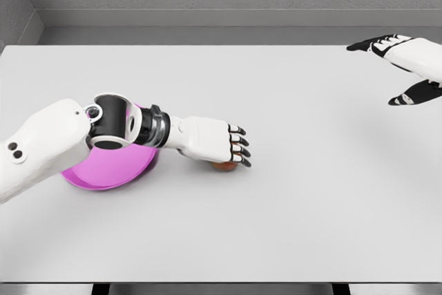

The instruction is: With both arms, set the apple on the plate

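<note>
Head view looks down on a pale grey table [290, 226] backed by grey walls; one magenta plate [103, 174] lies at the left, and the left forearm and wrist pass over it, hiding most of its upper half; the left hand [217, 143] reaches out past the plate's right rim, palm down, its black-tipped fingers [239, 148] curled over one apple [224, 166]; only a thin reddish-brown sliver of the fruit shows under the fingertips, resting on the table just beside the plate and not on it; whether the fingers actually grip the apple or merely cover it, I cannot tell; the right hand [404, 67] hangs at the far right edge, well apart from plate and apple, fingers spread and relaxed with nothing in them, thumb pointing downward; nothing lies between the two hands on the table; counted: one plate, one apple, two hands.
</note>
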Motion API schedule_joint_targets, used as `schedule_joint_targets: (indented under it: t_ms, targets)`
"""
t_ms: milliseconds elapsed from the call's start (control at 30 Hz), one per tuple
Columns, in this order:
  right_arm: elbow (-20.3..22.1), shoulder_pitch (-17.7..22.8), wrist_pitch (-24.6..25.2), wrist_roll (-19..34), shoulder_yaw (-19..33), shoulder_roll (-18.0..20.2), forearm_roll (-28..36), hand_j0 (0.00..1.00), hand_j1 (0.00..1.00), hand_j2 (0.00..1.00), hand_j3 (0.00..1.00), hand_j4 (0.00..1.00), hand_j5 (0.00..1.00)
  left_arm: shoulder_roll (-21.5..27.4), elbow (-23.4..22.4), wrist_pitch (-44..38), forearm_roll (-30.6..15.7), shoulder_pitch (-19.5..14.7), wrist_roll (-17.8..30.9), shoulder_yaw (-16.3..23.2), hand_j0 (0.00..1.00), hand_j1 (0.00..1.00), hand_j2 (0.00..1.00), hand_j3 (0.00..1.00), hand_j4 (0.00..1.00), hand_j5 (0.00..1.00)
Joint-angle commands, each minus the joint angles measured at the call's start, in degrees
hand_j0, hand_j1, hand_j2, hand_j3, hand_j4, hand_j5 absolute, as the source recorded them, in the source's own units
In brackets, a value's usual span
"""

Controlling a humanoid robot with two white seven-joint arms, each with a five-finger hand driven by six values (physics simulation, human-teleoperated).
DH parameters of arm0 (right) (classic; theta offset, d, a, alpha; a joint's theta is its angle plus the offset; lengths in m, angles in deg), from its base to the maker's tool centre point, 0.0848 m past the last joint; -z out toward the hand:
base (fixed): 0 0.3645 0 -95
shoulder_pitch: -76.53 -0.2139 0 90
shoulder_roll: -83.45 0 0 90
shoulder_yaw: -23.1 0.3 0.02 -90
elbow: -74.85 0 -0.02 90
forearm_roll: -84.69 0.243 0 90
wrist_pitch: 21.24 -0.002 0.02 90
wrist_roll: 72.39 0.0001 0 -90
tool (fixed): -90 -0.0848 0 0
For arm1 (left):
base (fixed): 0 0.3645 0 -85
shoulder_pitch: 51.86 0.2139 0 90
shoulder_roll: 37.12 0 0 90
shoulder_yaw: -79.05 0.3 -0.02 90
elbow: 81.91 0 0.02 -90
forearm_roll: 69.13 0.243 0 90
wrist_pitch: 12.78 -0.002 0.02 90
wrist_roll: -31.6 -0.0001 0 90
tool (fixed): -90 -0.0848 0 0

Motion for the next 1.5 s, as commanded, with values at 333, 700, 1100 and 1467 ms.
schedule_joint_targets:
  t_ms: [333,700,1100,1467]
  targets:
    - [0.70,0.00,0.16,-0.03,0.18,0.44,0.17,1.00,1.00,1.00,1.00,1.00,1.00,-0.98,-1.15,-0.10,2.26,0.00,0.08,0.32,1.00,1.00,1.00,1.00,1.00,1.00]
    - [0.79,1.06,0.24,-0.03,-0.87,0.18,0.17,1.00,1.00,1.00,1.00,1.00,1.00,-0.98,-1.15,-0.10,3.14,-0.09,1.05,0.58,0.59,0.59,0.59,0.59,0.59,0.59]
    - [0.79,1.32,0.24,-0.03,-0.96,0.44,0.26,1.00,1.00,1.00,1.00,1.00,1.00,-0.80,-0.98,-0.10,2.26,-1.23,0.52,0.15,0.38,0.38,0.38,0.38,0.38,0.38]
    - [0.79,1.06,0.24,-0.03,-0.96,0.44,0.26,1.00,1.00,1.00,1.00,1.00,1.00,10.09,2.10,-0.10,-9.34,-1.32,0.52,-7.85,0.38,0.38,0.38,0.38,0.38,0.38]
